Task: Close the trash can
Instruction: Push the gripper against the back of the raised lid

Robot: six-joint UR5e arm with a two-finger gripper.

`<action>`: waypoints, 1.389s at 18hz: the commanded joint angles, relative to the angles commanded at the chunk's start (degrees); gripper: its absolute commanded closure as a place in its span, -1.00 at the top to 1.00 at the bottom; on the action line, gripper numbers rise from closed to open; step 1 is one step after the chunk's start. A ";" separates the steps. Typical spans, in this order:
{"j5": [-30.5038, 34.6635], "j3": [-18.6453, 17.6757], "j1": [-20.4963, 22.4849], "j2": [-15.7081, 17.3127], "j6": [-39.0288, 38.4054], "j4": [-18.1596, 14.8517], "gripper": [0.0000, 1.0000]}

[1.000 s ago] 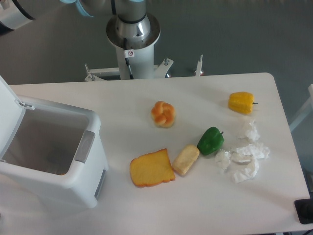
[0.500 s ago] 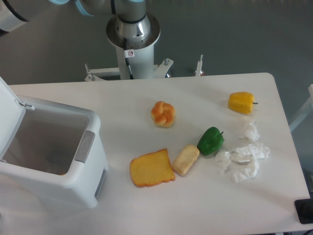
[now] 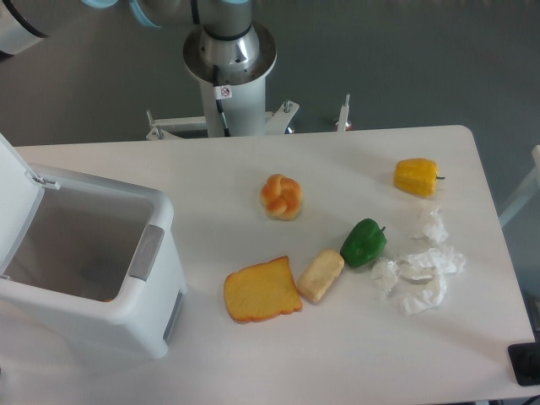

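Fixed camera, items as found: trash can (image 3: pixel 93 278), white and boxy, stood at the left end of the white tabletop (image 3: pixel 253 363); its lid (image 3: pixel 15 190) was raised and tilted back to the left, the interior open to view; grey latch (image 3: pixel 145 251) on the rim facing the food. Right of the trash can lay a toast slice (image 3: pixel 261 291), touching a pale bread piece (image 3: pixel 321 275); further right a green pepper (image 3: pixel 364 241), then crumpled white tissues (image 3: pixel 420 270). Beyond the toast, a knotted orange bun (image 3: pixel 283 197); far right, a yellow pepper (image 3: pixel 417 176). Arm base (image 3: pixel 229 63) stood behind the tabletop; the fingers lay outside the picture, so their state could not be told.
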 joint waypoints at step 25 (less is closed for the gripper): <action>7.12 -1.32 -1.15 0.00 0.53 0.09 1.00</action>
